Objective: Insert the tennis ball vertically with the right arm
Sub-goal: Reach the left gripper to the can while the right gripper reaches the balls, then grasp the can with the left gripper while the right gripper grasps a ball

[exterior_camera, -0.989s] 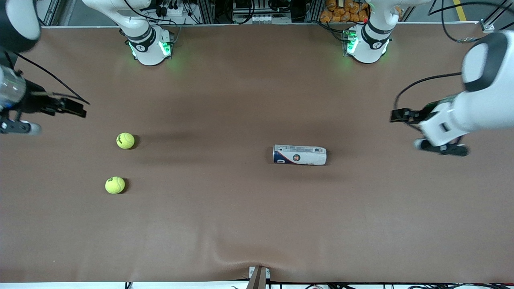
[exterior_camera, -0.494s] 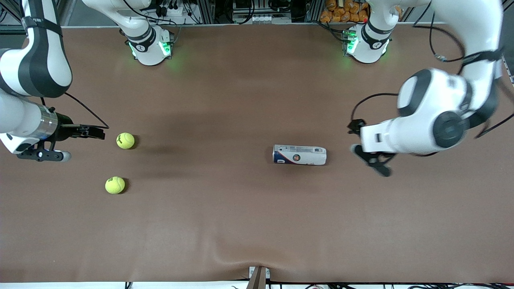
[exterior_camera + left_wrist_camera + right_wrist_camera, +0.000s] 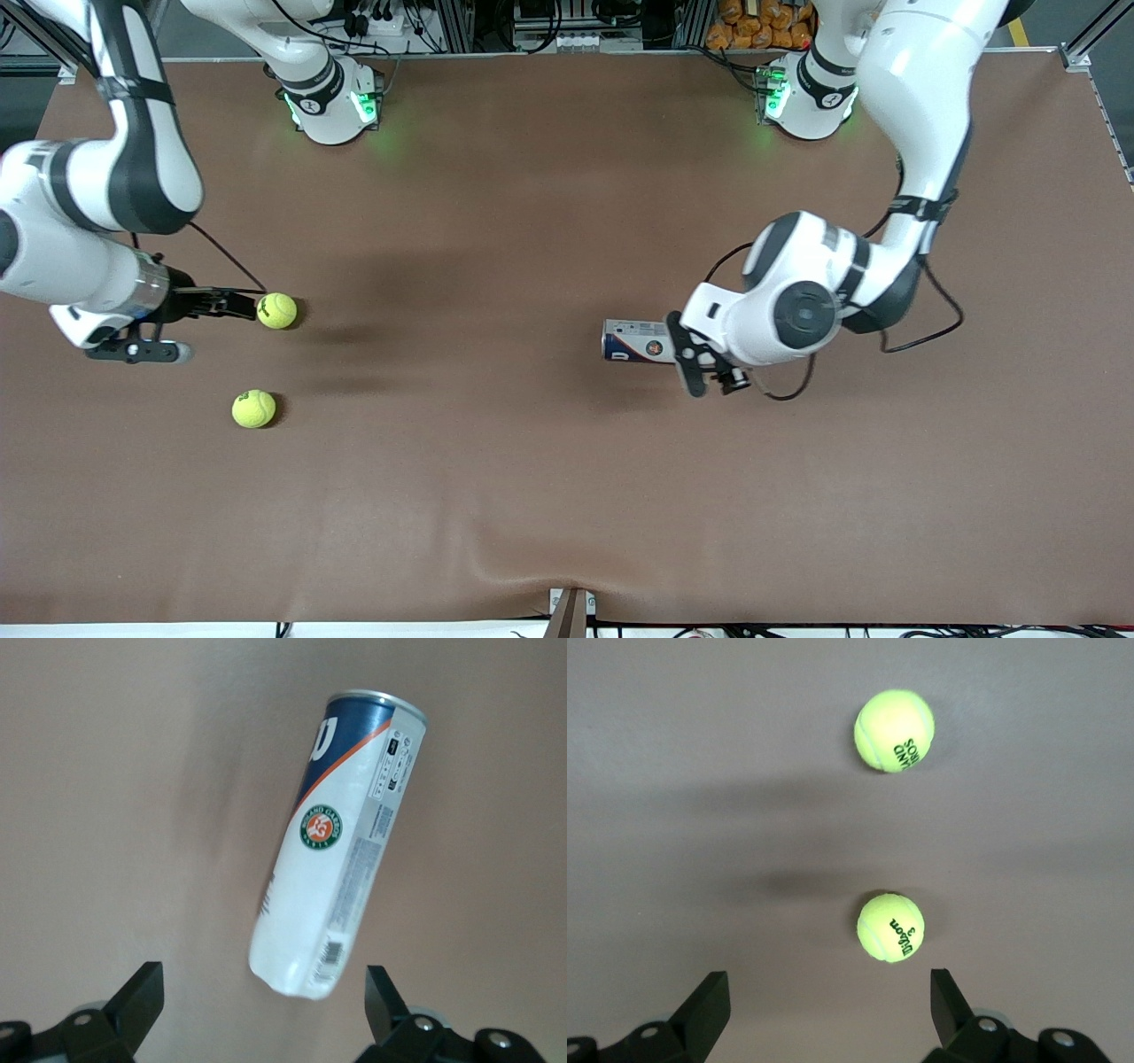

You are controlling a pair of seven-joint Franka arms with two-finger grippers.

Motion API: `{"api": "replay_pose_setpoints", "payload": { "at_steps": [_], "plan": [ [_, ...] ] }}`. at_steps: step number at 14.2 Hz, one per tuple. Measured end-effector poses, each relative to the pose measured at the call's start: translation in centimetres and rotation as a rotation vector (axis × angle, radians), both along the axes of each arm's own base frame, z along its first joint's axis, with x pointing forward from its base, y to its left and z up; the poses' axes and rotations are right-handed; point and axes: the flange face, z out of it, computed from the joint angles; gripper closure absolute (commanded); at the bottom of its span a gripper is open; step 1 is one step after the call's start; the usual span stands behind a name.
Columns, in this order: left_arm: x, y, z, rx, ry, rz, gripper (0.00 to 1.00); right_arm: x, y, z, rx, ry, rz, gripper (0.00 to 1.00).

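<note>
Two yellow tennis balls lie on the brown table toward the right arm's end, one (image 3: 276,310) farther from the front camera than the other (image 3: 254,408). My right gripper (image 3: 232,304) is open and empty high above the table, short of the farther ball. In the right wrist view that ball (image 3: 890,927) lies just ahead of the open gripper (image 3: 828,1010), and the other ball (image 3: 894,729) is farther off. A white and blue ball can (image 3: 633,341) lies on its side mid-table. My left gripper (image 3: 709,370) hovers open over the can's white end (image 3: 341,842), with its fingers spread wide (image 3: 261,1005).
The brown table cover (image 3: 496,461) is wrinkled near the front edge by a small bracket (image 3: 571,610). Both arm bases (image 3: 332,102) (image 3: 808,97) stand along the edge farthest from the front camera. A black cable (image 3: 921,332) loops beside the left wrist.
Both arms have swung in from the table's ends. My right gripper came down toward the balls but is still well above them. My left gripper moved over the can's end. Balls and can have not moved.
</note>
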Motion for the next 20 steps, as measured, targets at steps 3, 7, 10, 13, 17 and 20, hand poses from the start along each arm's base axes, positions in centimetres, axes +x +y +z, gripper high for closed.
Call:
{"api": "replay_pose_setpoints", "payload": {
  "at_steps": [3, 7, 10, 13, 17, 20],
  "plan": [
    [-1.9, -3.5, -2.6, 0.006, -0.022, -0.097, 0.00, -0.2, 0.1, -0.4, -0.001, -0.022, 0.005, 0.00],
    [-3.4, -3.2, -6.9, 0.004, -0.011, -0.149, 0.00, 0.5, 0.1, -1.6, -0.015, -0.083, 0.016, 0.00],
    [-3.7, -2.6, -8.3, -0.001, -0.029, -0.198, 0.00, 1.3, 0.0, -3.6, -0.033, -0.097, 0.031, 0.00],
    [-4.3, -2.9, -9.4, -0.034, -0.082, -0.211, 0.00, 2.8, -0.1, -4.4, -0.063, -0.103, 0.055, 0.00],
    [-6.0, -3.8, -11.2, -0.052, -0.100, -0.229, 0.00, 5.8, -0.5, -6.1, -0.077, -0.108, 0.094, 0.00],
    [-6.0, -3.8, -11.4, -0.044, -0.105, -0.243, 0.32, 7.9, -1.6, -8.0, -0.077, -0.103, 0.125, 0.00]
  ]
}}
